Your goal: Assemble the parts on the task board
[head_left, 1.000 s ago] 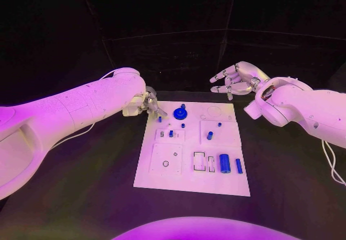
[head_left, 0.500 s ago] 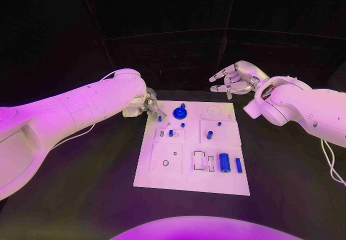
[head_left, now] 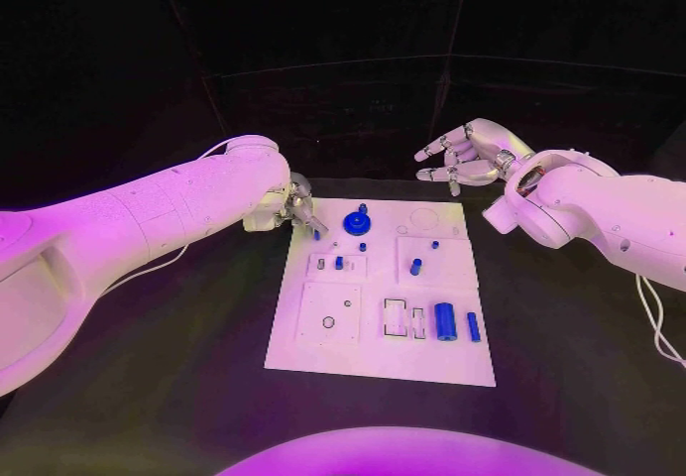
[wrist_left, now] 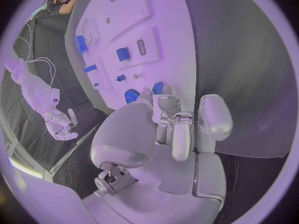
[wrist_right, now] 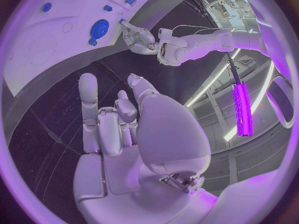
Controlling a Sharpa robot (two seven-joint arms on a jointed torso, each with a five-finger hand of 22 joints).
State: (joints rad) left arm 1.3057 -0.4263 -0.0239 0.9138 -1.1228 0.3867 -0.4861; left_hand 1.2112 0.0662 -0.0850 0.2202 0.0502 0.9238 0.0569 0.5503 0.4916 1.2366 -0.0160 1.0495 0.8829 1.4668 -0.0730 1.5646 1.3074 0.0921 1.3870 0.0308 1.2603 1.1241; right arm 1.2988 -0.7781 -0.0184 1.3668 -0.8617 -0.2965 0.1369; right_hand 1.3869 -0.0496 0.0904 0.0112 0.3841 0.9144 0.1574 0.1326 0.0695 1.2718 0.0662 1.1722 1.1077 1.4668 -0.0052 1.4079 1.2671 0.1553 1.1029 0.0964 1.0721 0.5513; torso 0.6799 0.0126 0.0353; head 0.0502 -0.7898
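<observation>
Task board [head_left: 384,342] lies mid-frame; we hold our empty left hand above a small blue part [head_left: 316,235] at its upper-left corner, our right hand [head_left: 465,156] spread empty beyond it.

A black table [head_left: 186,397] fills the lower part of the head view under purple light. Behind it hangs a dark backdrop with faint pale seams crossing it. In the right wrist view, a bright purple light tube [wrist_right: 241,108] glows beside pale curved ceiling strips [wrist_right: 215,82] and shelving [wrist_right: 218,0].
</observation>
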